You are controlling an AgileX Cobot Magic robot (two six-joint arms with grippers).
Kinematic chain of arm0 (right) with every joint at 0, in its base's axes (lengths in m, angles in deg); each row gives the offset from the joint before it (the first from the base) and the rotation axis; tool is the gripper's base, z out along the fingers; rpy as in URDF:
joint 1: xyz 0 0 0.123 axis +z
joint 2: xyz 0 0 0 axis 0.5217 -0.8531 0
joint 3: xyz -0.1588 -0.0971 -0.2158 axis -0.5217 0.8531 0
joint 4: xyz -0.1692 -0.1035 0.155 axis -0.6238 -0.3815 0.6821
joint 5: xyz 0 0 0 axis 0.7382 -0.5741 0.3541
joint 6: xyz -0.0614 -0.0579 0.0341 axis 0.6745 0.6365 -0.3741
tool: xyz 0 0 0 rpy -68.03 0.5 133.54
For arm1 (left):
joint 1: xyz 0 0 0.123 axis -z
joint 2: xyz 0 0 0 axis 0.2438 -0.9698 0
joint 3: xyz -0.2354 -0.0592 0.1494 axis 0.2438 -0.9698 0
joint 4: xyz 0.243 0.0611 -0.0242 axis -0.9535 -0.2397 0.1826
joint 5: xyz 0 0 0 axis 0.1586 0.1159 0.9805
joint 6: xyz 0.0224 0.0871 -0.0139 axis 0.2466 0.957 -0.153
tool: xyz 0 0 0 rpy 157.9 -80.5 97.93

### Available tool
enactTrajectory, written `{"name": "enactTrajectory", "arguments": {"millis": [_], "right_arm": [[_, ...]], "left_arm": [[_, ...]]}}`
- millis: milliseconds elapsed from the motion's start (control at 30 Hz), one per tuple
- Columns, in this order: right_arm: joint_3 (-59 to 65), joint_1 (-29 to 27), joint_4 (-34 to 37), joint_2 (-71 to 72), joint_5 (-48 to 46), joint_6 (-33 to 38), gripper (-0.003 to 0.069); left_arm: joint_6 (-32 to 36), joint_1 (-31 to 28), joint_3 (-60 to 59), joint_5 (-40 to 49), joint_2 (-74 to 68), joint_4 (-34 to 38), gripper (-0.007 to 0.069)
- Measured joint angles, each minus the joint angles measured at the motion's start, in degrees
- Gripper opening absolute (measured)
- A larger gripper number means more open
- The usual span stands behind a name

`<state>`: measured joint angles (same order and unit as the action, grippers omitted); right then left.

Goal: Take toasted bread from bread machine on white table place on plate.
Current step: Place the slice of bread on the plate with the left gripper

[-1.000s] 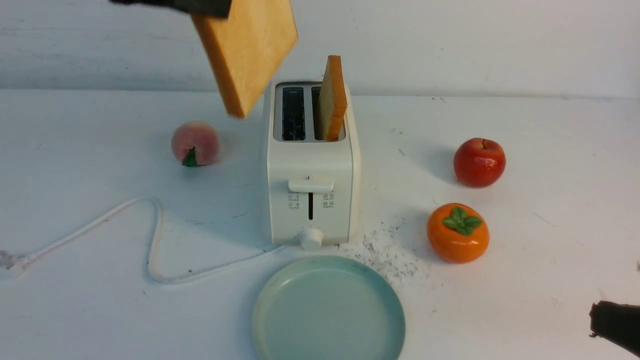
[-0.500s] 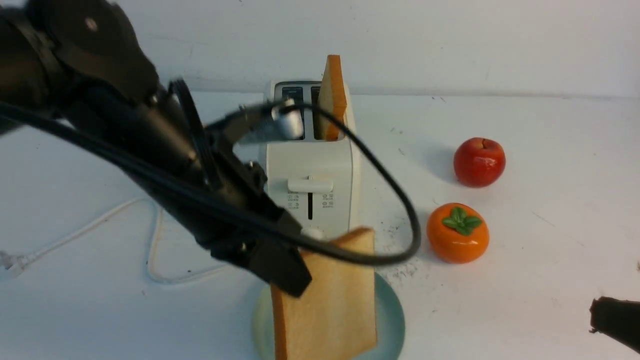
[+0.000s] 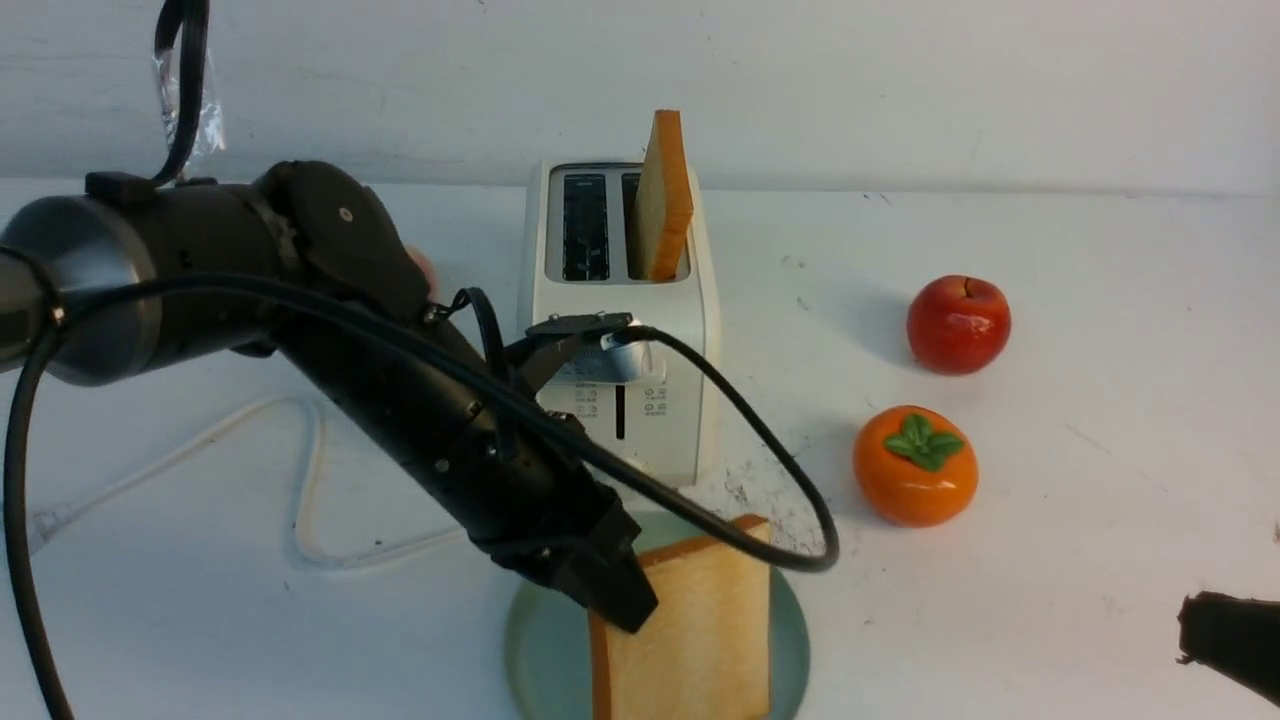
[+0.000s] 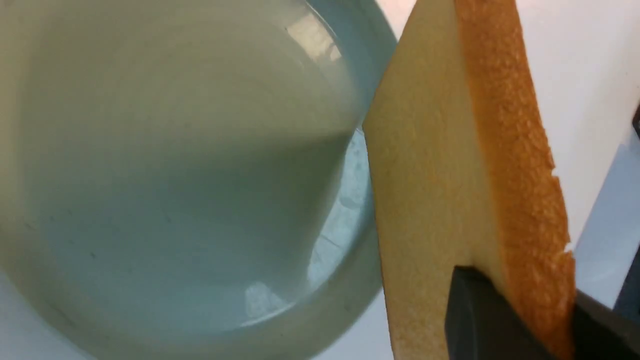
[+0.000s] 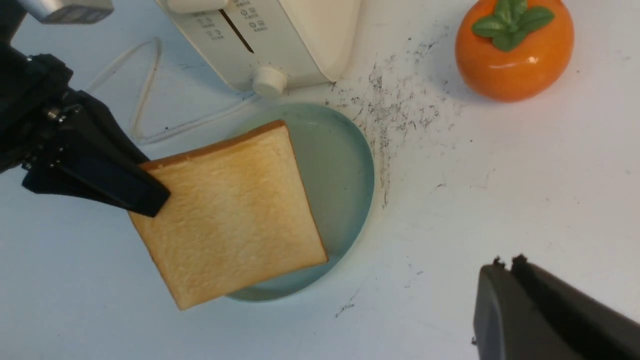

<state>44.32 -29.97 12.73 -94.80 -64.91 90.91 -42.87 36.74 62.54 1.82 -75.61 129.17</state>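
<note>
One slice of toasted bread (image 3: pixel 690 630) hangs tilted over the pale blue-green plate (image 3: pixel 792 620), with my left gripper (image 3: pixel 620 600) shut on its corner. The left wrist view shows the black fingers clamping the slice (image 4: pixel 435 200) at its crust, above the plate (image 4: pixel 175 175). In the right wrist view the slice (image 5: pixel 230 215) overlaps the plate's rim (image 5: pixel 367 170); whether they touch I cannot tell. A second slice (image 3: pixel 662 200) stands in the right slot of the bread machine (image 3: pixel 680 330). My right gripper (image 3: pixel 1195 630) is shut and empty, low over the white table (image 3: pixel 1050 560) at the right.
A red apple (image 3: pixel 958 325) and an orange persimmon (image 3: pixel 915 465) sit right of the toaster. The white cord (image 3: pixel 310 480) loops on the left. Dark specks (image 3: pixel 780 500) lie to the right of toaster and plate. A peach (image 3: pixel 425 268) peeks out behind my left arm.
My left arm swung down from above the toaster, carrying the slice to the plate. Over the last half second the slice sank lower and tilted flatter. The right gripper stayed put.
</note>
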Motion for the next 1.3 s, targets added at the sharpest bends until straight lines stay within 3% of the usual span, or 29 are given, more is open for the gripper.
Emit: {"name": "enactTrajectory", "arguments": {"millis": [267,467,767,933,1033,1133,1300], "right_arm": [[0.0,0.0,0.07,0.0,0.13,0.0,0.0032],[0.0,0.0,0.07,0.0,0.18,0.0,0.0033],[0.0,0.0,0.07,0.0,0.18,0.0,0.0043],[0.0,0.0,0.07,0.0,0.18,0.0,0.0043],[0.0,0.0,0.12,0.0,0.18,0.0,0.0046],[0.0,0.0,0.12,0.0,0.12,0.0,0.0048],[0.0,0.0,0.12,0.0,-0.05,0.0,0.0051]], "left_arm": [[3.38,0.0,0.3,-1.78,0.0,1.61,0.0073],[3.43,0.0,0.36,-3.66,0.0,-3.67,0.0073],[3.43,0.0,0.4,-3.59,0.0,-4.44,0.0076],[3.43,0.0,0.4,-4.05,0.0,-5.91,0.0153],[3.43,0.0,0.42,-5.12,0.0,-8.29,0.0286],[3.43,0.0,0.47,-5.68,0.1,-10.54,0.0368],[3.36,0.0,1.85,-5.48,0.82,-13.72,0.0424]]}}
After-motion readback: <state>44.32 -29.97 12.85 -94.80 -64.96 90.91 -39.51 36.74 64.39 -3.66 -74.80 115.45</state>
